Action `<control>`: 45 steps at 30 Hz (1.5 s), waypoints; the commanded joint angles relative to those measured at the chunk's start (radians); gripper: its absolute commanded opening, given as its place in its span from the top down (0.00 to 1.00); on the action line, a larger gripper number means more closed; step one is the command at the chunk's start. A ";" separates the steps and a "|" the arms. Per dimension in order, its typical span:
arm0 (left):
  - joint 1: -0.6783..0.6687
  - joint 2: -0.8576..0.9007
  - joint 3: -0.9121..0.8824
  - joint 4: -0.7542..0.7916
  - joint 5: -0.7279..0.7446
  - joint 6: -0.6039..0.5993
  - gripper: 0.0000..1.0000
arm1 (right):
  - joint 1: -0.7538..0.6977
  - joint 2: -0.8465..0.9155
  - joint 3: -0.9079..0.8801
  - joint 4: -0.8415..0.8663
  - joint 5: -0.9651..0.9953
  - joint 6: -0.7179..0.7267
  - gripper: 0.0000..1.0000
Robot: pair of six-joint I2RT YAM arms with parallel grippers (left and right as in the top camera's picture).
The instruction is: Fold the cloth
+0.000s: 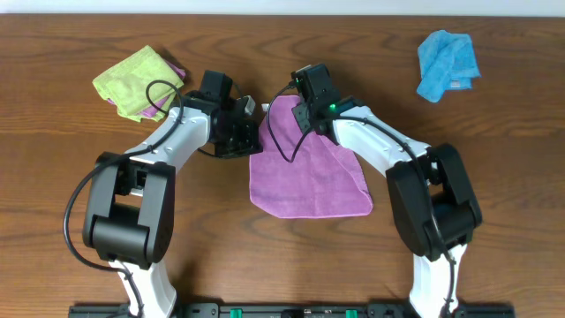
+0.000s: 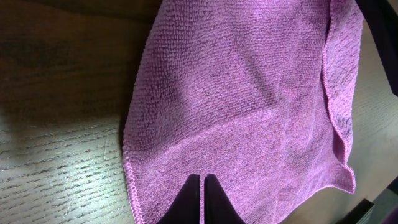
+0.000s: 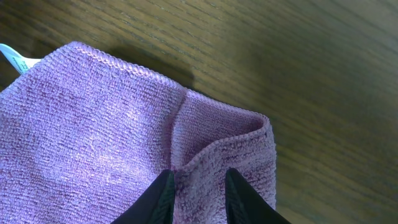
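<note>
The purple cloth [image 1: 305, 177] sits mid-surface [image 1: 503, 168] between my arms. It's mostly flat, so I'd say no fold is finished yet. My right hand [image 3: 198, 186] straddles a raised ridge at its corner. My left hand [image 2: 202, 190] is squeezed nearly closed over it, grip unclear. Count: two purple cloths, one blue cloth [image 1: 448, 62], one green cloth [image 1: 137, 81], two hands.

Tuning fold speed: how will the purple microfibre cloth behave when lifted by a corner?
Probably floppy: the purple microfibre cloth puckers into a ridge inside the right claw. Likely light, since its edge curls over itself in the left wrist view. The textured pile should resist slipping.
</note>
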 commanded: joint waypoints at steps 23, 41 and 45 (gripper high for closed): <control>-0.004 0.007 -0.005 -0.001 0.008 -0.005 0.94 | 0.005 0.013 0.018 -0.018 -0.031 0.023 0.73; -0.004 0.007 -0.005 0.000 0.008 -0.005 0.94 | 0.002 0.040 0.018 -0.024 -0.046 0.022 0.73; -0.004 0.007 -0.005 -0.001 0.008 -0.005 0.94 | 0.002 0.041 0.018 -0.022 -0.052 0.022 0.73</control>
